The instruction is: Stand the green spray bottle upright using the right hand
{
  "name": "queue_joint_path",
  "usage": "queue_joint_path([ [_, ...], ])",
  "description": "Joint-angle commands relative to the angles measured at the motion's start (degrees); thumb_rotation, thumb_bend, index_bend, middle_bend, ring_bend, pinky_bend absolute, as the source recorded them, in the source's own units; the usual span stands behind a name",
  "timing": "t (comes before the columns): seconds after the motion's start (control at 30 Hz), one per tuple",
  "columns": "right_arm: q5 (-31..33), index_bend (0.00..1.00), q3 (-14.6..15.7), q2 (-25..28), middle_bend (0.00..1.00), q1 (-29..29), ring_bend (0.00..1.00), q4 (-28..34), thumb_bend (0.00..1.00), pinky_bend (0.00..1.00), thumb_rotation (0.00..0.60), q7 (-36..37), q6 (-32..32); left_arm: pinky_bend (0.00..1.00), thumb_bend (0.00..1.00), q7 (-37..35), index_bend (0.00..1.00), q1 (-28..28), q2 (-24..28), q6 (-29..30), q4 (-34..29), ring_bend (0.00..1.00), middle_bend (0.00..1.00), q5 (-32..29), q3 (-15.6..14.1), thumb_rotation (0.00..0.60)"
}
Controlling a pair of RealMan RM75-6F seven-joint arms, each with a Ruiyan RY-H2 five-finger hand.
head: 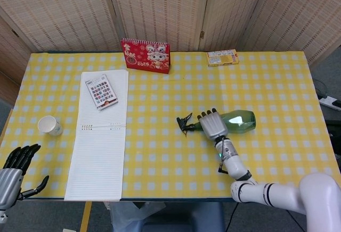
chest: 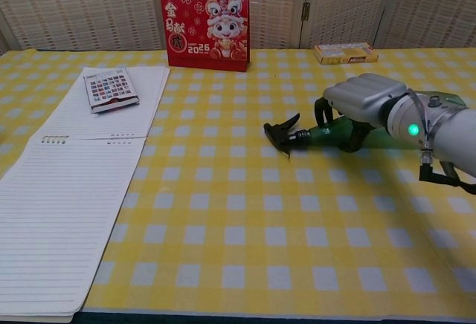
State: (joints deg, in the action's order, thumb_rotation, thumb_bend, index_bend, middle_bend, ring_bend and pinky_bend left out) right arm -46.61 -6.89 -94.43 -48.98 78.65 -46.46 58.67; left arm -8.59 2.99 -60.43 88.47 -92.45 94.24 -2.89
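Right robot hand [chest: 362, 99] is wrapping its fingers over the neck end of the green spray bottle [head: 238, 122], which is lying flat on the desk [head: 277, 77], nozzle pointing left; grip looks closed. Best to firm the hold before tilting the base down. Left robot hand [head: 15, 169] is idling open at the desk edge

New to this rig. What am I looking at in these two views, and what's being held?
A two-armed robot with humanlike hands works at a yellow checked table. One camera looks down from its head, the other looks out from its chest. The right hand is wrapped over the neck of a green spray bottle, which lies on its side. The left hand is off the near left corner, holding nothing. Also there: a red calendar, a notepad, a card, a paper cup and a small box.
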Motion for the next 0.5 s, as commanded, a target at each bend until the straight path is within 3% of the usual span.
queue_joint_path([
  [0.03,-4.0,0.64,-0.4,-1.5,0.52,0.6,0.44,-0.9,0.37,0.42,0.600,2.0,3.1,0.04,0.38,-0.2,0.06,-0.2,0.1,0.3,0.1,0.10,0.13,0.3,-0.1,0.227],
  [0.2,-11.6,0.75,-1.8,-1.1,0.60,2.3,0.54,-0.4,0.37,0.54,0.600,9.2,8.1,0.04,0.38,-0.4,0.06,-0.1,0.2,0.2,0.1,0.10,0.12,0.2,0.0,0.230],
  [0.37,-17.6,0.77,-4.2,0.1,0.62,4.1,0.59,2.9,0.37,0.57,0.600,15.1,14.0,0.04,0.38,-0.2,0.06,-0.2,0.1,0.7,0.0,0.10,0.13,1.0,-0.2,0.227],
  [0.5,-20.6,0.77,-7.9,-1.8,0.62,6.9,0.61,5.9,0.37,0.59,0.600,26.9,20.0,0.04,0.38,0.2,0.06,-0.4,0.1,1.2,-0.1,0.10,0.13,1.8,-0.4,0.230],
])
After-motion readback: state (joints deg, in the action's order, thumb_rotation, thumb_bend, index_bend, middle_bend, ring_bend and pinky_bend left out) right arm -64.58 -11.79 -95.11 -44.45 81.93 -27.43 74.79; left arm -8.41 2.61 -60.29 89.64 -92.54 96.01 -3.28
